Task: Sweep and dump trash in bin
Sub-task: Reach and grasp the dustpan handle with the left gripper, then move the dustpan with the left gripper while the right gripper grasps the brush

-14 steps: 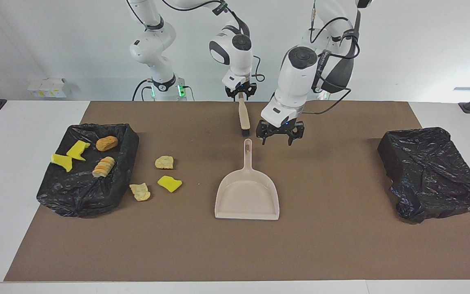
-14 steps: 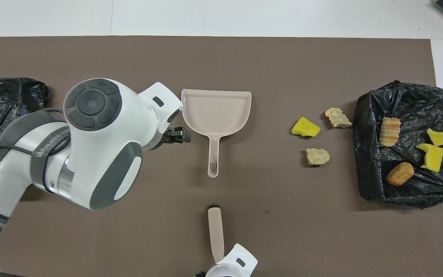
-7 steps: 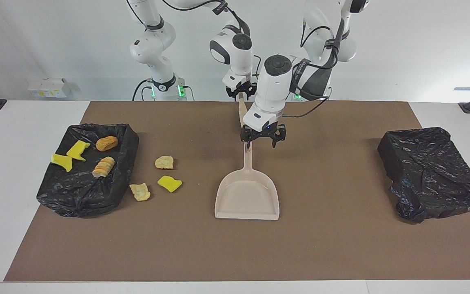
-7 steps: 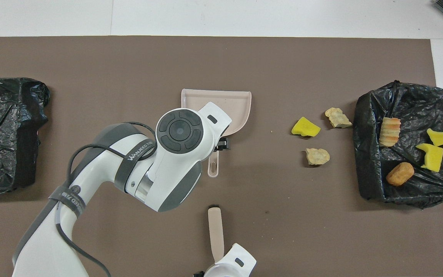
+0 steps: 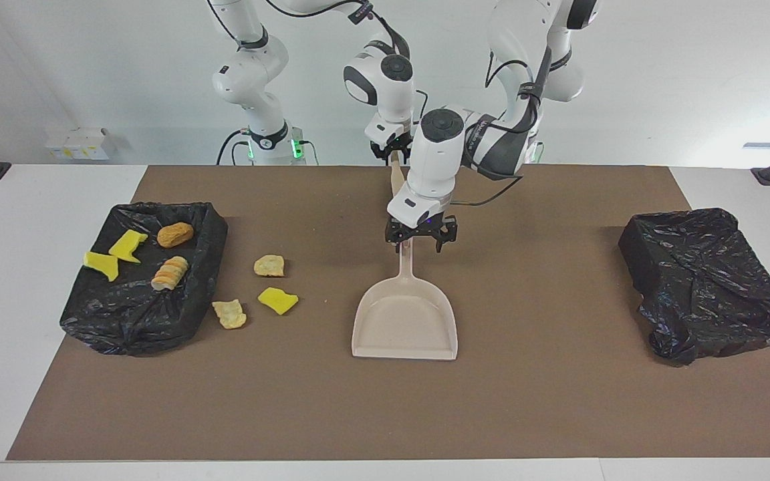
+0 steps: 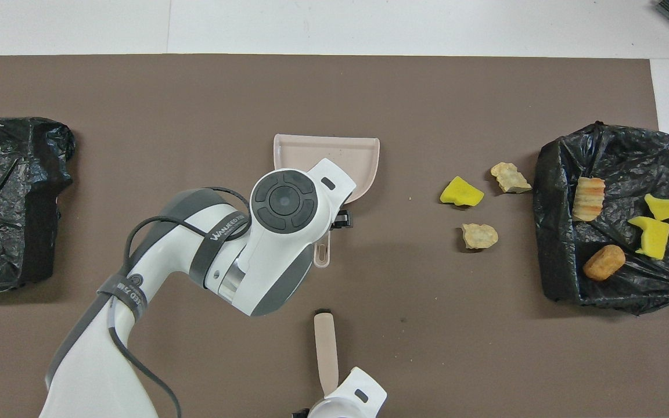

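hovering spread over the dustpan [image 5: 405, 314] handle — left gripper [image 5: 421, 241]; right gripper [image 5: 394, 148] is closing on the brush [image 6: 326, 352] (upright).

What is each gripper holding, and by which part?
The right gripper holds nothing yet; it is closing on the brush's handle. The left gripper, open over the dustpan handle, holds nothing.

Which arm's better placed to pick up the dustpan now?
The left. Its open gripper is right over the dustpan handle. The right gripper is at the brush, nearer the robots.
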You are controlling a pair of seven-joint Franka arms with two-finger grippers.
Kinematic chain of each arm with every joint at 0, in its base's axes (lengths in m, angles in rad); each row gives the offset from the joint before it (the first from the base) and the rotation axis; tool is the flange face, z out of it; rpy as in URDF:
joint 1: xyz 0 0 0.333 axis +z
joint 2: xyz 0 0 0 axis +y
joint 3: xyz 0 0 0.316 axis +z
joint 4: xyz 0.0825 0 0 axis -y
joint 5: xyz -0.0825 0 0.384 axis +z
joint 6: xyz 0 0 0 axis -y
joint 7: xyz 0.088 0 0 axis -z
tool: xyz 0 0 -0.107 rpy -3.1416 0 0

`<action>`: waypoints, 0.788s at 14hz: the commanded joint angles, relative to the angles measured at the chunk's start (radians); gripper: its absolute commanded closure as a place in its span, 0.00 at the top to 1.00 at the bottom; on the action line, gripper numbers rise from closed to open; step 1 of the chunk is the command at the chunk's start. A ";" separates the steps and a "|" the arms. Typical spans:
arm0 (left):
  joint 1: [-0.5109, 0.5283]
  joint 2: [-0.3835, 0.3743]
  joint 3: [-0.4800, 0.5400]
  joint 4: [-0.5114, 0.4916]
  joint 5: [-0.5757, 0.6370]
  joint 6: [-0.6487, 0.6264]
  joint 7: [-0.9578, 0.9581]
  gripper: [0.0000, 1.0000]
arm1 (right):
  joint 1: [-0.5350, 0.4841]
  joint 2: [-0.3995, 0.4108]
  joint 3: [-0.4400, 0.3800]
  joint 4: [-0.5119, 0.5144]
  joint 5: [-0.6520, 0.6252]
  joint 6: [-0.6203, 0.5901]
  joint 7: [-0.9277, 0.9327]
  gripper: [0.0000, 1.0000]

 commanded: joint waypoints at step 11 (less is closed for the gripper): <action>-0.031 -0.001 0.015 -0.014 0.093 0.026 -0.004 0.12 | -0.061 -0.014 -0.006 0.048 0.019 -0.142 -0.154 0.00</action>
